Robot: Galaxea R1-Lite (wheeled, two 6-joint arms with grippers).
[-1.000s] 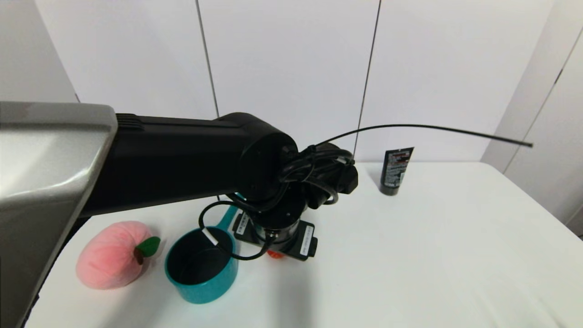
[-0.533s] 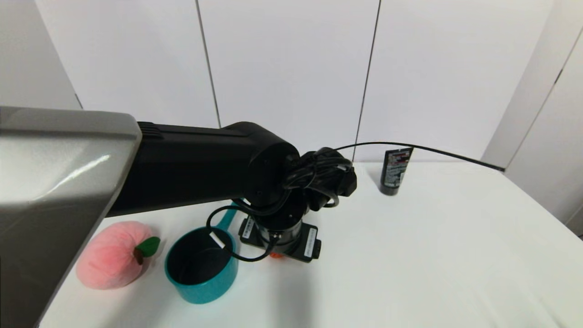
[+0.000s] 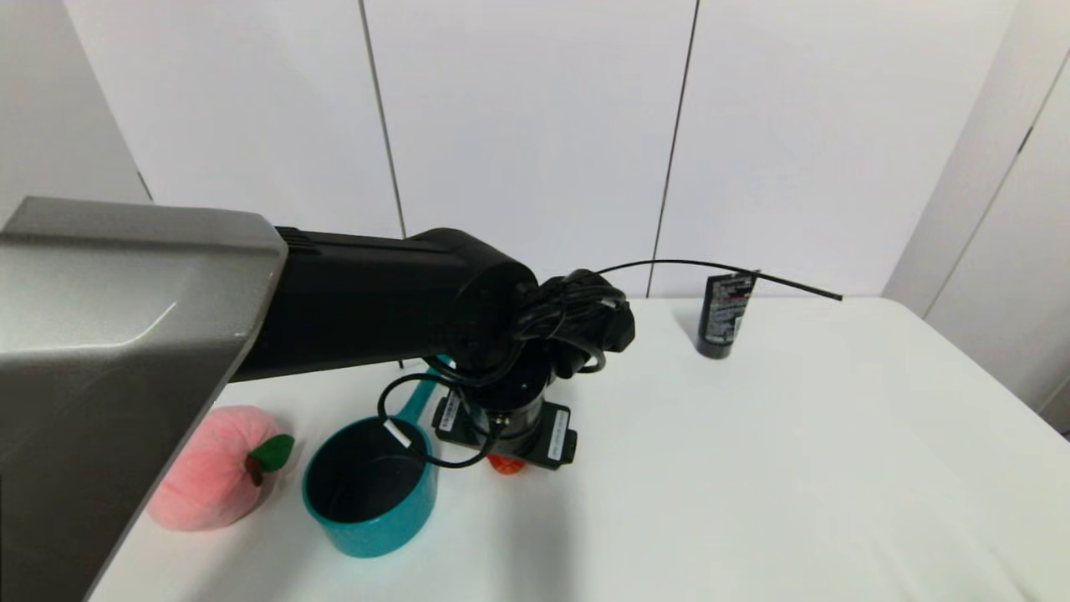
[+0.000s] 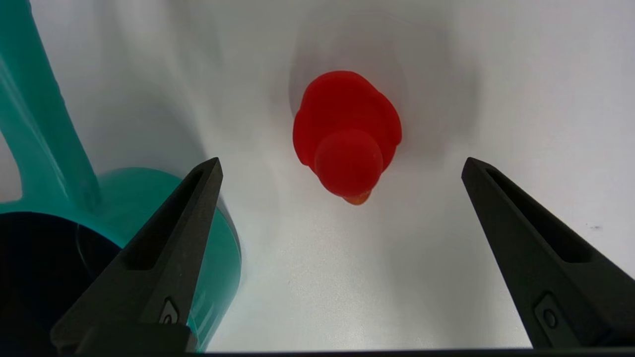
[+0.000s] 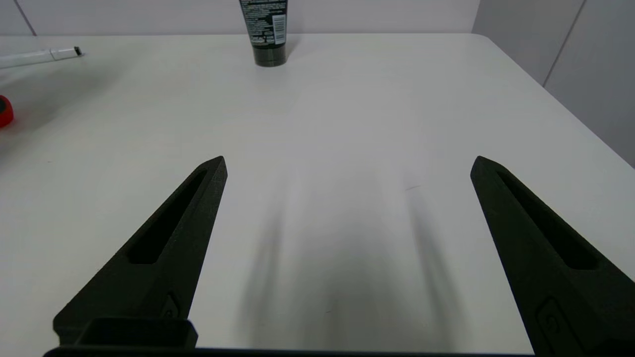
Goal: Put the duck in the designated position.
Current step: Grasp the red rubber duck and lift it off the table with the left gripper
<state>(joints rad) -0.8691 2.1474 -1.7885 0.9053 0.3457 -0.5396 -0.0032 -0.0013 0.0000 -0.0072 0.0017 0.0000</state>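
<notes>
The duck (image 4: 347, 134) is small, glossy and red with an orange beak, and it stands on the white table right beside the teal pot (image 4: 208, 248). My left gripper (image 4: 342, 159) hangs above it, pointing down, open, with the fingers wide on either side and not touching it. In the head view only a red bit of the duck (image 3: 506, 464) shows under the left wrist (image 3: 506, 418). The right gripper (image 5: 348, 159) is open and holds nothing, low over bare table on the right; the duck (image 5: 4, 111) shows at its view's edge.
The teal pot (image 3: 368, 493) with its handle sits left of the duck, and a pink plush peach (image 3: 217, 468) lies farther left. A black tube (image 3: 723, 313) stands at the back. A white pen (image 5: 39, 55) lies beyond the duck. White tabletop stretches to the right.
The left wrist has shifted slightly down and sideways, so a little more of the duck shows beneath it. The duck, pot and peach have stayed put.
</notes>
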